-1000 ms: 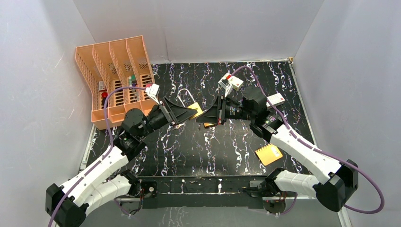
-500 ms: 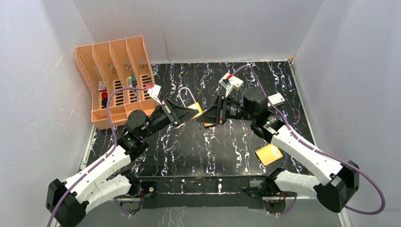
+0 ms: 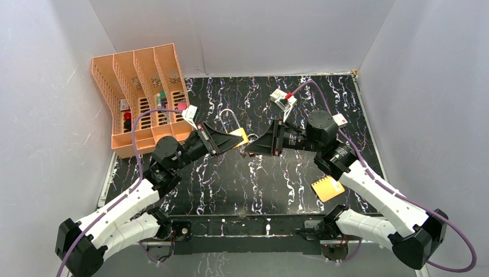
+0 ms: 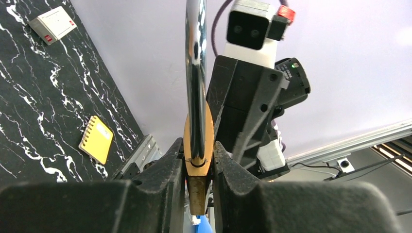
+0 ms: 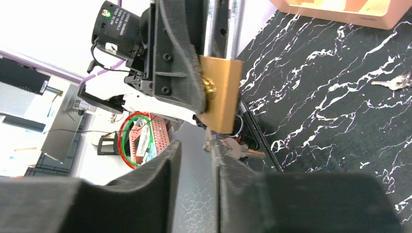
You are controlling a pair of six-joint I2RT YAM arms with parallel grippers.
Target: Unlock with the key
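Note:
My left gripper [image 3: 233, 138] is shut on a brass padlock [image 3: 239, 137] and holds it above the table, its steel shackle [image 3: 227, 118] pointing toward the far side. In the left wrist view the padlock [image 4: 198, 127] is clamped between both fingers. In the right wrist view the padlock [image 5: 222, 92] faces me, and a small silver key [image 5: 208, 141] stands at its underside with a second key [image 5: 238, 149] hanging from the ring. My right gripper [image 5: 194, 150] is open; the key lies beside its right finger [image 5: 228, 170]. In the top view the right gripper [image 3: 249, 149] is just right of the padlock.
An orange file rack [image 3: 141, 86] stands at the back left. A yellow notepad [image 3: 327, 188] lies on the black marbled table near the right arm, with a small white box [image 3: 339, 120] behind it. Another loose bunch of keys [image 5: 393, 82] lies on the table.
My right arm has drawn back to the right, a little away from the padlock. My left arm has shifted slightly, still holding the padlock.

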